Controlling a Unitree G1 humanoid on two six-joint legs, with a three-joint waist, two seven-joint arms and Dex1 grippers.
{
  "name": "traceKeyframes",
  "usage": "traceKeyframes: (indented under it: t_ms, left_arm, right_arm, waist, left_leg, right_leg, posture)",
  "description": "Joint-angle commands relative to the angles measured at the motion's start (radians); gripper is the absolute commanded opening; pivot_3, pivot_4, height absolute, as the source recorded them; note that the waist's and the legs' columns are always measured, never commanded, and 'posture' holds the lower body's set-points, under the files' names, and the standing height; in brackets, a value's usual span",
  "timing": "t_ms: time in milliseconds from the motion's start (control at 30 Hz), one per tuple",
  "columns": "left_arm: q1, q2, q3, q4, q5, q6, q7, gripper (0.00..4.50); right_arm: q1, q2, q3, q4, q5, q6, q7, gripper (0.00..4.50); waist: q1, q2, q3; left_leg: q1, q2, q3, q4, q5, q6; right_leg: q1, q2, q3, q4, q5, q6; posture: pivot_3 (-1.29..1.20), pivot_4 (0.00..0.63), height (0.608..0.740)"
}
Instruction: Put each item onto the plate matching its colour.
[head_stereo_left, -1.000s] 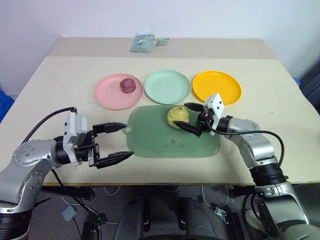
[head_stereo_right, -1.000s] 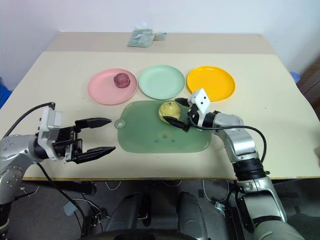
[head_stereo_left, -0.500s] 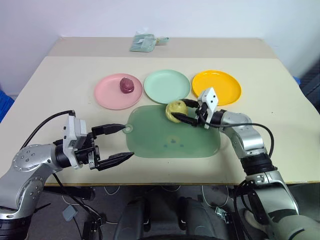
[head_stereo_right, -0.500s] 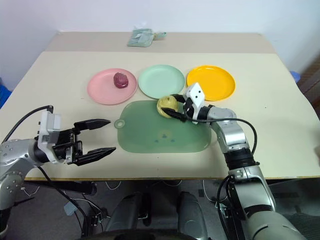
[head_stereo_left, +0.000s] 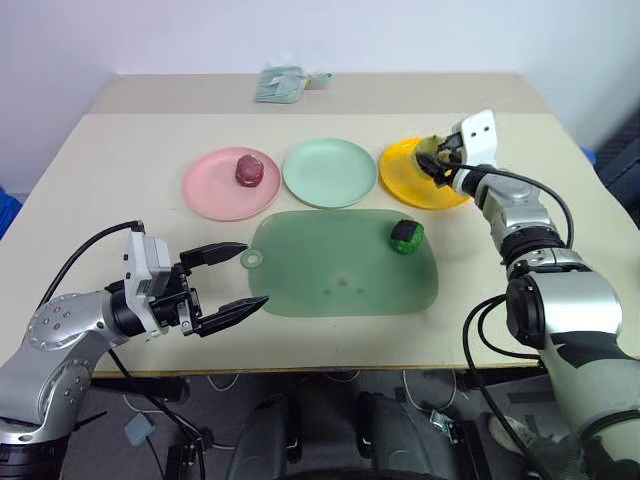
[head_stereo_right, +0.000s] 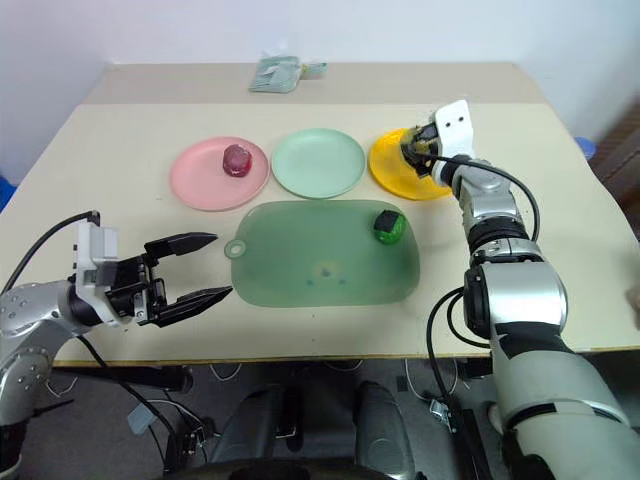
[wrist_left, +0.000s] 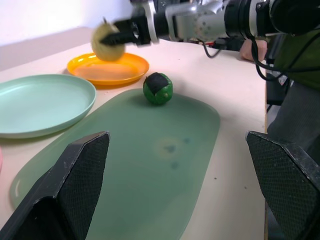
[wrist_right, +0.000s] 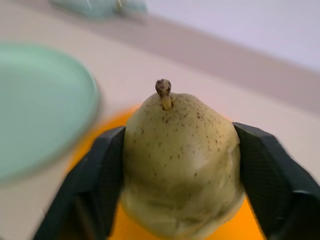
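The right hand (head_stereo_left: 440, 160) has carried the pale yellow speckled toy pear (wrist_right: 181, 162), clamped between its fingers, off the green mat (head_stereo_left: 330, 275) to above the orange-yellow plastic plate (head_stereo_left: 405, 185); release remains.

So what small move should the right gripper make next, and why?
Probably lower a little and open. The right gripper holds the yellow pear between its fingers, above the orange-yellow plate, which matches its colour. Releasing from low down should keep the pear from rolling off.
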Motion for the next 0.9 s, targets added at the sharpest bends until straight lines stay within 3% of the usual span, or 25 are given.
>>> traceKeyframes:
  t_ms: [33, 267, 467, 567, 667, 800, 900]
  left_arm:
    - [0.011, -0.005, 0.007, -0.051, -0.004, -0.019, 0.015, 4.50]
    - [-0.005, -0.008, -0.014, -0.075, -0.007, -0.001, 0.055, 4.50]
    - [-0.045, -0.011, -0.047, -0.065, -0.013, 0.009, 0.071, 4.50]
    - [-0.075, -0.013, -0.070, -0.045, -0.012, 0.010, 0.062, 4.50]
    - [-0.105, -0.011, -0.086, -0.014, -0.010, 0.008, 0.039, 4.50]
    - [-0.151, -0.009, -0.108, 0.037, 0.000, -0.002, 0.004, 4.50]
    - [-0.179, -0.011, -0.122, 0.061, 0.006, -0.005, -0.015, 4.50]
  right_arm:
    - [-0.029, 0.012, -0.031, -0.004, -0.010, 0.017, -0.009, 4.47]
    - [-0.037, -0.018, -0.091, -0.027, 0.010, 0.003, 0.013, 4.47]
    - [0.016, -0.084, -0.178, -0.226, 0.147, 0.051, 0.313, 4.47]
    - [0.231, -0.115, -0.173, -0.612, 0.254, 0.250, 0.441, 4.47]
    - [0.458, -0.146, -0.174, -0.963, 0.344, 0.452, 0.457, 4.47]
    - [0.664, -0.155, -0.187, -1.194, 0.402, 0.617, 0.411, 4.47]
    - [0.726, -0.142, -0.185, -1.256, 0.413, 0.657, 0.384, 4.47]
  waist:
    - [-0.003, 0.000, 0.000]
    - [-0.001, 0.001, 0.000]
    - [0.002, 0.002, 0.001]
    - [0.005, 0.001, 0.001]
    - [0.022, 0.001, 0.000]
    - [0.027, 0.003, 0.001]
    - [0.026, 0.003, 0.001]
  left_leg:
    - [0.000, 0.000, 0.000, 0.000, 0.000, 0.000]
    - [0.000, 0.001, 0.000, 0.000, 0.000, 0.000]
    - [0.000, 0.000, 0.000, 0.001, 0.000, 0.000]
    - [0.000, 0.001, -0.001, 0.000, -0.001, 0.002]
    - [0.001, 0.001, -0.003, 0.001, -0.001, 0.003]
    - [0.001, 0.001, -0.002, 0.003, -0.003, 0.005]
    - [0.002, 0.001, -0.002, 0.004, -0.002, 0.004]
  right_leg:
    - [0.000, 0.000, 0.000, 0.000, 0.000, 0.000]
    - [0.000, 0.001, 0.000, 0.001, 0.002, 0.003]
    - [0.001, 0.001, 0.000, 0.000, 0.002, 0.003]
    - [0.001, 0.001, -0.001, 0.000, 0.002, 0.004]
    - [0.002, 0.001, -0.002, 0.002, 0.002, 0.005]
    - [0.000, 0.000, -0.002, 0.006, 0.001, 0.003]
    - [0.000, 0.000, -0.001, 0.009, 0.000, 0.001]
  posture:
    - [0.00, 0.150, 0.740]
    - [0.00, 0.150, 0.740]
    - [0.00, 0.150, 0.740]
    - [0.00, 0.150, 0.740]
    - [0.00, 0.150, 0.740]
    - [0.00, 0.150, 0.740]
    - [0.00, 0.150, 0.740]
